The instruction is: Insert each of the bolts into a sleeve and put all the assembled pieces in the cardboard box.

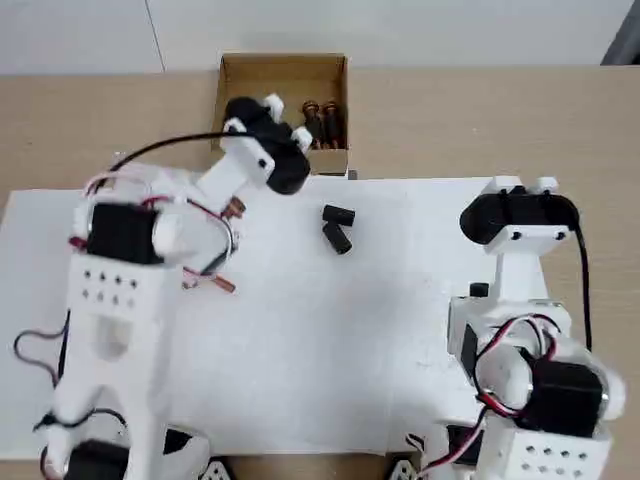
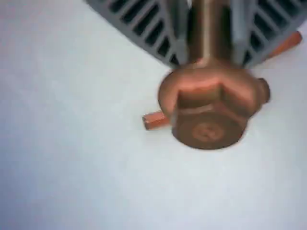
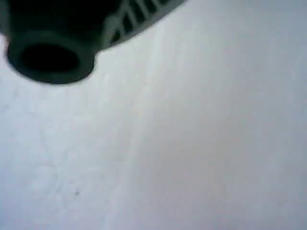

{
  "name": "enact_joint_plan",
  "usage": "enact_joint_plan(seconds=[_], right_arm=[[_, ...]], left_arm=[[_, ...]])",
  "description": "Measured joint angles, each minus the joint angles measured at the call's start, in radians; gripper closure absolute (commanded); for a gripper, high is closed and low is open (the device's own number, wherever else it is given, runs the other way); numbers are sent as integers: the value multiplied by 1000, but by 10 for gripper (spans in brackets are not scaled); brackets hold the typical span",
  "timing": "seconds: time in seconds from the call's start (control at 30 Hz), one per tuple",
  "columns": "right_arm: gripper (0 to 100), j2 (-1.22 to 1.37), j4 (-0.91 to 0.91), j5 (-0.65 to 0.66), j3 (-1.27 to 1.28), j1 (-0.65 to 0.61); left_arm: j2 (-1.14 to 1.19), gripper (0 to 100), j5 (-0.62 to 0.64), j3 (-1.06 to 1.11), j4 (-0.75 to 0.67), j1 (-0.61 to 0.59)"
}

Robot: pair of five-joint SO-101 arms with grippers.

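Currently, the left gripper (image 2: pixel 208 33) is closed on a bolt (image 2: pixel 208 108). The shank is clamped between the ribbed grey fingers (image 2: pixel 144 24), and the hexagonal head protrudes toward the wrist camera. The held bolt is raised above the white sheet (image 2: pixel 72 143), on which a second bolt (image 2: pixel 154 120) is seen lying behind the head. The right gripper (image 3: pixel 81 19) is closed on a sleeve (image 3: pixel 50 57), whose open bore is presented to the wrist camera.

In the high view, the left arm is positioned just in front of the cardboard box (image 1: pixel 232 75). Assembled pieces (image 1: pixel 322 125) are lodged against the box's right wall. A loose sleeve (image 1: pixel 338 214) and another loose sleeve (image 1: pixel 337 238) are located on the sheet, just beside each other, between the two arms. The right arm is stationed over the sheet's right part, well apart from the box. The sheet is laid on a wooden table (image 1: pixel 450 120).
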Motion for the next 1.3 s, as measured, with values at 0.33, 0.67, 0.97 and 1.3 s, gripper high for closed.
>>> enact_joint_plan(seconds=[0.33, 0.67, 0.97, 1.3], right_arm=[[996, -164, -107, 0, 110, 0], [996, -394, -396, 0, 468, 0], [996, -488, -592, 0, 689, -17], [996, -493, -835, -34, 884, -230]], left_arm=[[-368, 995, 121, 387, -213, 2], [-723, 995, 196, 799, -605, 2], [-905, 995, 535, 1022, -793, 2], [-928, 994, 922, 1088, -799, 11]])
